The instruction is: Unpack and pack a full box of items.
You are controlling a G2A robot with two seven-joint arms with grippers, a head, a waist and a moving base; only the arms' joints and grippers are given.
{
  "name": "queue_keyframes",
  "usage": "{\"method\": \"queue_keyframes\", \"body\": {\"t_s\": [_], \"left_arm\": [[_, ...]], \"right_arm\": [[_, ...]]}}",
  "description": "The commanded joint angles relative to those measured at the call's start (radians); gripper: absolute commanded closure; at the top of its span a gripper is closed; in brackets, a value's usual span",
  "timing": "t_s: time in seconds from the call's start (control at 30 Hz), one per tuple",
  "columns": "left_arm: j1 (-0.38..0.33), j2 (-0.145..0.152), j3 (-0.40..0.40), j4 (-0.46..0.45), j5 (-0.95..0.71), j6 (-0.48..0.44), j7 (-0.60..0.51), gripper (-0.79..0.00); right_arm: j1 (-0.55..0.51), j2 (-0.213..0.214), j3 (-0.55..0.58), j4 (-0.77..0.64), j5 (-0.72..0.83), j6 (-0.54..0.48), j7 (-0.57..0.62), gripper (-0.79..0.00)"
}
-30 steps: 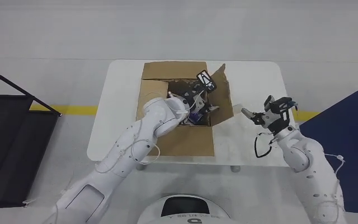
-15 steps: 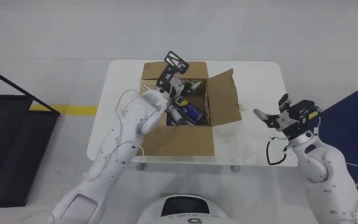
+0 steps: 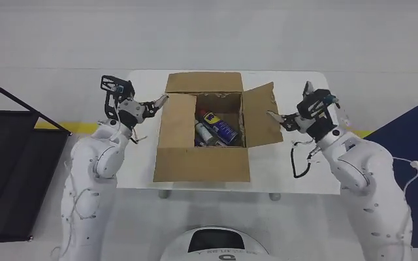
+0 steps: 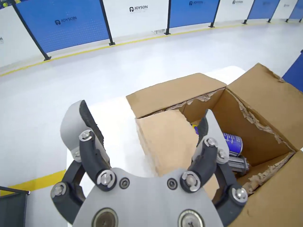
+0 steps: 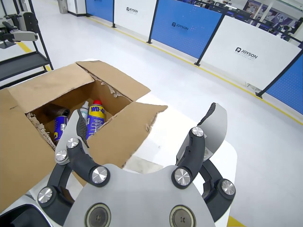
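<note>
left gripper (image 4: 144,107): jaws spread wide, nothing in them; sitting just outside the box at one side flap
right gripper (image 5: 145,109): same deal on the opposite side; jaws wide apart, nothing between the pads
flap by the left jaws (image 4: 165,142): plain brown card; stands right ahead of the jaws, lined up with the gap between them; can't tell if a finger touches it
flap by the right jaws (image 5: 123,131): tilted up and outward, torn along its rim; just ahead of the jaws with one fingertip right at its edge; contact, can't tell
box (image 3: 202,166): open-topped brown cardboard, lying between the two grippers; front flap folded out flat toward the robot, back flap folded away; inner edges all frayed
spray can (image 5: 95,119): past the right-side flap, down inside the box; blue and yellow with a red cap, lying down
second can (image 5: 59,128): blue with some yellow; beside the first, farther from the right jaws
white bottle (image 5: 84,111): small, tucked between the two cans
dark cylinder (image 5: 55,112): beyond the second can, near the wall farthest from the right jaws
silver part (image 4: 238,164): ribbed metal piece in the box, just past the left jaws
torn cardboard (image 5: 39,128): crinkled brown strips along the box's rim
table (image 3: 294,176): white; box sits mid-table, both grippers over it
</note>
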Motion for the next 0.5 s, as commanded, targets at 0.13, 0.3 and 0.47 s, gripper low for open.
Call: {"method": "queue_keyframes", "body": {"t_s": [0.13,0.3,0.47], "left_arm": [[0.018,0.015,-0.12,0.07,-0.098,-0.062,0.02,-0.785],[-0.006,0.028,-0.18,0.137,-0.148,-0.109,-0.024,-0.785],[-0.006,0.028,-0.18,0.137,-0.148,-0.109,-0.024,-0.785]], "right_arm": [[0.157,-0.016,-0.176,0.052,-0.018,0.058,0.12,-0.785],[0.231,-0.031,-0.285,0.085,-0.044,0.119,0.164,-0.785],[0.231,-0.031,-0.285,0.085,-0.044,0.119,0.164,-0.785]]}}
